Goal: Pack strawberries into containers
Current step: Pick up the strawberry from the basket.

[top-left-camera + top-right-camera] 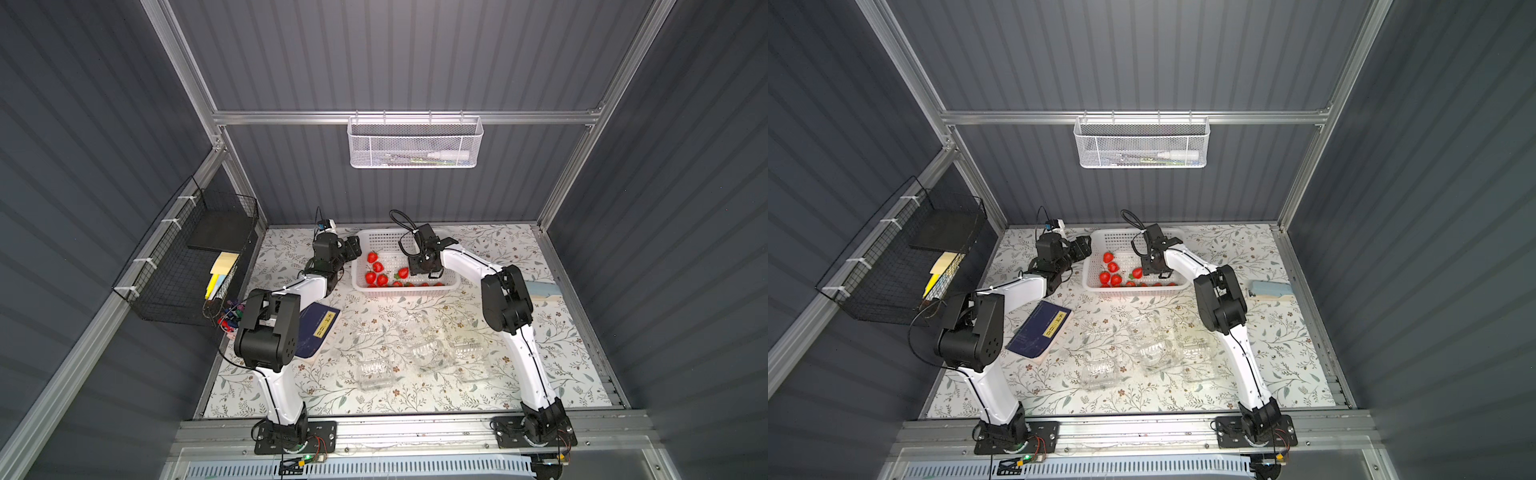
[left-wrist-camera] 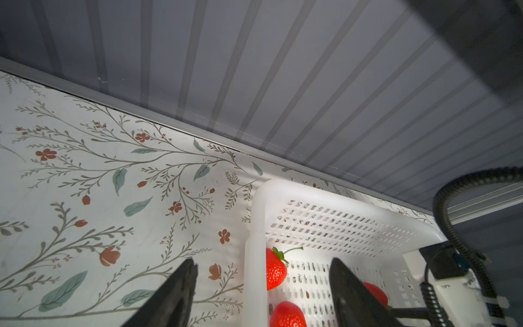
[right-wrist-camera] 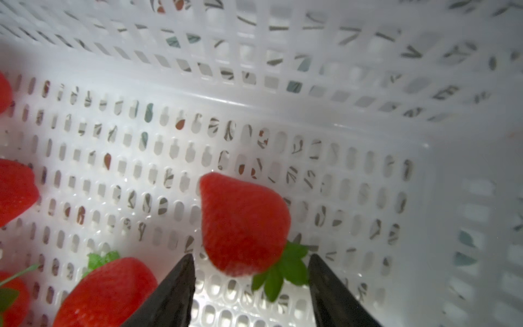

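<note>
Several red strawberries [image 1: 372,257] [image 1: 1112,267] lie in the white perforated basket [image 1: 405,293]. Three clear containers [image 1: 374,372] [image 1: 428,353] [image 1: 469,351] stand with no fruit in them on the floral table, in front of the basket. My left gripper [image 1: 355,247] [image 2: 263,263] is open and in the air above the basket's left rim [image 2: 254,226]. My right gripper [image 1: 432,274] [image 3: 250,257] is open, low inside the basket. One strawberry [image 3: 243,223] lies just beyond its fingertips, green cap between them, untouched. Another strawberry [image 3: 107,291] lies beside one finger.
A dark blue book [image 1: 318,332] lies under the left arm. A black wire rack [image 1: 187,257] hangs on the left wall and a white mesh basket [image 1: 413,143] on the back wall. A pale blue object [image 1: 1271,289] sits at the table's right edge.
</note>
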`<move>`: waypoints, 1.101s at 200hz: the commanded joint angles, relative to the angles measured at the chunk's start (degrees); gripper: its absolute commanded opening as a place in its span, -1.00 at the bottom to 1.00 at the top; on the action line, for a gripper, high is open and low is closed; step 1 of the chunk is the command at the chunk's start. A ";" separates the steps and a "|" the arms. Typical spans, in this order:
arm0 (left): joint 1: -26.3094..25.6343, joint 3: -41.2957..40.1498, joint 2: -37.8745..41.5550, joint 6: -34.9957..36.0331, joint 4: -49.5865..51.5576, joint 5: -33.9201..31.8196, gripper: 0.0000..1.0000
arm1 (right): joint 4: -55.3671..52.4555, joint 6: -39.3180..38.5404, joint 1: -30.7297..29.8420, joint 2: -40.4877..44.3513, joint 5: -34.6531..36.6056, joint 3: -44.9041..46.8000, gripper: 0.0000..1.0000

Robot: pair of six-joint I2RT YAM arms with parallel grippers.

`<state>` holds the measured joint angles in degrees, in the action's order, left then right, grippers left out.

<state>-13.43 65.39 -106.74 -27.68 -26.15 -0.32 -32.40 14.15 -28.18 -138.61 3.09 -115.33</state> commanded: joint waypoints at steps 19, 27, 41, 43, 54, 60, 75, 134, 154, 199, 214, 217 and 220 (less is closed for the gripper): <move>-0.05 0.04 -2.06 -0.01 -0.70 1.19 0.51 | 5.18 0.45 -0.47 -3.33 1.77 -2.37 0.38; -0.02 0.16 -2.24 0.00 -0.74 1.28 0.51 | 6.02 0.59 -0.53 -3.75 2.13 -2.57 0.40; -0.07 0.27 -2.47 0.00 -0.74 1.37 0.52 | 8.84 0.76 -0.55 -4.42 2.75 -2.71 0.40; -0.03 0.29 -2.57 0.06 -0.74 1.37 0.52 | 9.20 0.78 -0.55 -4.42 2.85 -2.71 0.39; -0.05 0.44 -2.72 0.08 -0.74 1.37 0.52 | 10.83 0.85 -0.53 -5.10 3.59 -2.81 0.40; -0.06 0.47 -2.74 0.08 -0.74 1.37 0.52 | 11.56 1.09 -0.56 -5.33 4.10 -2.95 0.39; -0.06 0.49 -2.97 0.17 -0.70 1.50 0.52 | 13.04 1.90 -0.56 -5.78 5.24 -3.47 0.39; -0.02 0.90 -4.58 0.39 -0.92 1.98 0.52 | 15.44 6.49 -0.49 -8.69 6.38 -7.56 0.43; -0.08 1.10 -5.03 0.46 -1.11 2.07 0.52 | 16.36 8.39 -0.44 -8.86 6.22 -7.85 0.43; -0.02 1.17 -5.05 0.95 -1.27 2.08 0.52 | 14.43 11.40 -0.38 -10.93 5.98 -11.24 0.29; -0.02 1.23 -4.89 1.20 -1.10 2.07 0.52 | 13.72 12.07 -0.34 -11.33 5.74 -11.60 0.18; -0.02 1.29 -4.84 1.22 -1.05 2.07 0.52 | 13.57 12.20 -0.33 -11.41 5.75 -11.60 0.17; -0.02 1.30 -4.87 1.30 -1.01 2.07 0.52 | 13.57 12.37 -0.37 -11.41 5.72 -11.58 0.15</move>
<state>-13.41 65.41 -111.39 -27.62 -26.63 1.15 -17.32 23.79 -28.49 -148.11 8.82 -125.38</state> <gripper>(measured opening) 0.760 0.602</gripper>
